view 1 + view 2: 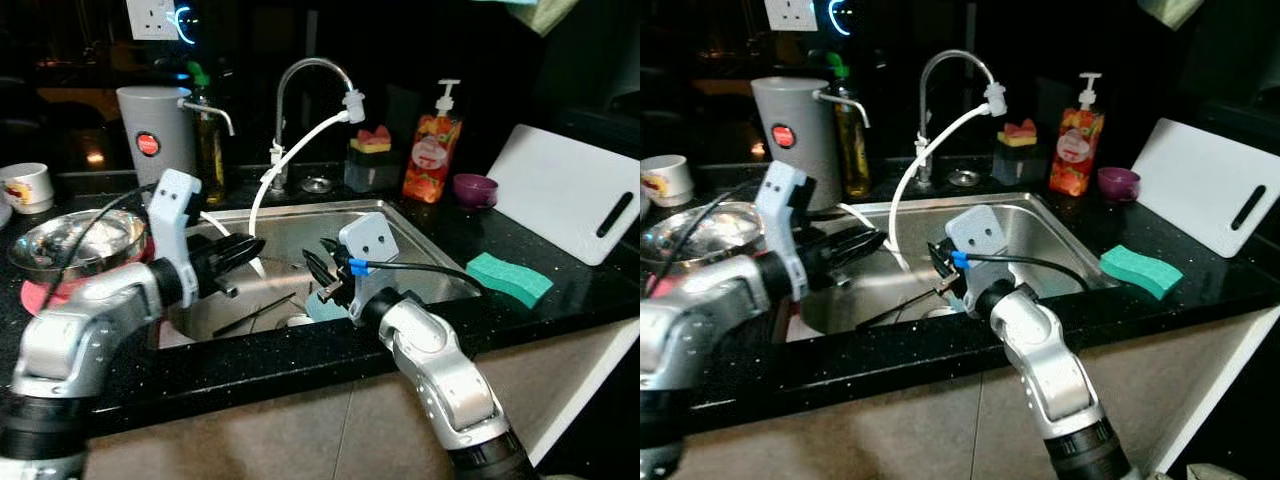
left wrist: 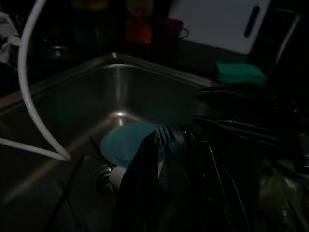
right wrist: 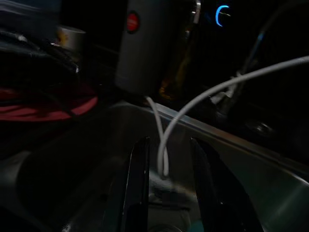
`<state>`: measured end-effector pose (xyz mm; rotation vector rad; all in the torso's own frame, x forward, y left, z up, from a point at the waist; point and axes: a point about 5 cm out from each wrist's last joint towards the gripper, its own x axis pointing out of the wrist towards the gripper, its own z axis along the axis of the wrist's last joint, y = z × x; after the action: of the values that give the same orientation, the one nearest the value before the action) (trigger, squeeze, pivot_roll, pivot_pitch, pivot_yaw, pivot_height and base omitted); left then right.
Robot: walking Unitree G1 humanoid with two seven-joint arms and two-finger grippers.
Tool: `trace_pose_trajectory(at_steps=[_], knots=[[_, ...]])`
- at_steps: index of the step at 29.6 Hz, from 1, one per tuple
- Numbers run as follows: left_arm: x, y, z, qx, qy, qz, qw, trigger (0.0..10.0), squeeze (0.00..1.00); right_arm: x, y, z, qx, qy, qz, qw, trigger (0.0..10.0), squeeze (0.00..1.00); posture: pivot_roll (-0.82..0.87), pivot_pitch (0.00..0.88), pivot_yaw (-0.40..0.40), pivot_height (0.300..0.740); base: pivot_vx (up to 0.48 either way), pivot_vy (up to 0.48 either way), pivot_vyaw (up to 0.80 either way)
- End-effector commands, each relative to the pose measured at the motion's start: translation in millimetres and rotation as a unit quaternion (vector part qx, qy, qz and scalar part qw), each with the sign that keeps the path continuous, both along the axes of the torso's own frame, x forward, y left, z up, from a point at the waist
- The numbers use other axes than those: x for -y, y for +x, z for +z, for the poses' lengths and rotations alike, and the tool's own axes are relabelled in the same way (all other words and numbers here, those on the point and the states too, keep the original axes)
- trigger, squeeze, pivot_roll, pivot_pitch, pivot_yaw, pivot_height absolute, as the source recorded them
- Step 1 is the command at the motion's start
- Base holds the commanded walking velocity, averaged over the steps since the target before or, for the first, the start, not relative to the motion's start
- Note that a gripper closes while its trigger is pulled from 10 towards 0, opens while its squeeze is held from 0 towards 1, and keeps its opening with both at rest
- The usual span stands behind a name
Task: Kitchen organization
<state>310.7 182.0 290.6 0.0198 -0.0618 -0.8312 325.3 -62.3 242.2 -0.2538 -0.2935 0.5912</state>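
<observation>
Currently both grippers are held above the steel sink (image 1: 420, 235) at mid-frame. The left gripper (image 1: 240, 250), entering from the left of the frame, is empty, its narrow fingers parted; a fork lies in the sink beyond the fingertips in the left wrist view. The right gripper (image 1: 318, 268), at frame centre, has its fingers parted with nothing visible between them.

A teal plate (image 2: 128, 142) lies on the sink floor beside the drain, below the fork. Dark thin utensils (image 1: 255, 312) lie on the sink floor nearby; their type cannot be told. A white hose (image 1: 290, 150) curves from the tap (image 1: 315, 70) down into the basin, passing just beyond the right gripper's fingertips in its wrist view.

The step in hand appears to be clearing items out of the sink. Recommended procedure:

- Grip the fork firmly; a thin metal handle can rotate between flat fingers.
- Raise the fork vertically until it clears the sink rim, then carry it toward the surface (image 1: 560, 300).
- Route both arms clear of the hose, which could snag a finger.
- Bring the right gripper onto the plate edge only after the left arm is clear.
</observation>
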Motion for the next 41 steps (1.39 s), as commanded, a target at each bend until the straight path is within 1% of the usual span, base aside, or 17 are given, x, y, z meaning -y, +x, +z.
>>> trace_pose_trajectory(at_steps=[1,4,5,7,10,13,21,22,24,27,29,30,32,36,41], knots=[[1.9,-4.7,5,-0.003,0.011,-0.030,0.999,10.0,0.00,-1.4,1.0,1,0.017,-0.010,-0.008,1.000,10.0,0.00,0.18,0.028,0.010,0.740,0.000,0.000,0.00],[1.5,-5.3,7,-0.002,0.013,-0.035,0.999,10.0,0.00,-2.6,0.7,1,0.023,-0.013,-0.009,1.000,10.0,0.00,0.17,0.028,0.015,0.740,0.000,0.000,0.00],[5.4,-5.4,13,0.002,0.016,-0.052,0.999,10.0,0.00,-6.0,-0.3,-1,0.027,-0.020,-0.006,0.999,10.0,0.00,0.18,0.030,0.024,0.740,0.000,0.000,0.00],[6.7,-5.2,14,0.003,0.016,-0.057,0.998,10.0,0.00,-6.9,-0.5,-2,0.027,-0.021,-0.005,0.999,10.0,0.00,0.17,0.030,0.026,0.740,0.000,0.000,0.00],[8.9,-4.8,14,0.004,0.021,-0.065,0.998,10.0,0.00,-7.8,-0.7,-2,0.027,-0.020,-0.005,0.999,10.0,0.00,0.17,0.032,0.029,0.740,0.000,0.000,0.00],[13.6,0.5,12,0.004,0.035,-0.074,0.997,10.0,0.00,-8.2,-2.0,-1,0.027,-0.009,-0.001,1.000,10.0,0.00,0.17,0.033,0.033,0.740,0.000,0.000,0.00],[15.4,5.0,11,0.003,0.041,-0.076,0.996,10.0,0.00,-7.7,-3.6,1,0.032,0.000,0.005,0.999,10.0,0.00,0.16,0.034,0.034,0.740,0.000,0.000,0.00],[14.9,6.2,10,0.002,0.046,-0.072,0.996,10.0,0.00,-7.1,-3.5,2,0.034,0.004,0.002,0.999,10.0,0.00,0.16,0.034,0.034,0.740,0.000,0.000,0.00],[7.5,13.3,3,-0.003,0.059,-0.038,0.998,10.0,0.00,0.9,0.5,8,0.042,0.025,-0.031,0.998,10.0,0.00,0.15,0.036,0.030,0.740,0.000,0.000,0.00],[4.2,15.9,2,-0.004,0.061,-0.025,0.998,10.0,0.00,5.2,1.6,10,0.044,0.032,-0.041,0.998,10.0,0.00,0.15,0.037,0.023,0.740,0.000,0.000,0.00],[2.8,16.4,3,-0.003,0.058,-0.021,0.998,10.0,0.00,5.3,0.0,10,0.044,0.027,-0.029,0.998,10.0,0.00,0.15,0.038,0.021,0.740,0.000,0.000,0.00],[1.7,17.0,4,-0.001,0.056,-0.019,0.998,10.0,0.00,2.5,-3.5,10,0.046,0.019,-0.007,0.999,10.0,0.00,0.15,0.038,0.019,0.740,0.000,0.000,0.00],[1.5,17.2,4,0.000,0.055,-0.019,0.998,10.0,0.00,1.0,-5.2,9,0.047,0.015,0.003,0.999,10.0,0.00,0.15,0.038,0.016,0.740,0.000,0.000,0.00],[5.5,13.8,6,0.001,0.045,-0.031,0.998,10.0,0.00,-12.2,-10.9,-2,0.037,-0.018,0.037,0.998,10.0,0.00,0.15,0.040,0.010,0.740,0.000,0.000,0.00],[9.4,11.1,7,0.006,0.041,-0.042,0.998,10.0,0.00,-17.6,-9.9,-7,0.032,-0.033,0.038,0.998,10.0,0.00,0.16,0.041,0.007,0.740,0.000,0.000,0.00]])
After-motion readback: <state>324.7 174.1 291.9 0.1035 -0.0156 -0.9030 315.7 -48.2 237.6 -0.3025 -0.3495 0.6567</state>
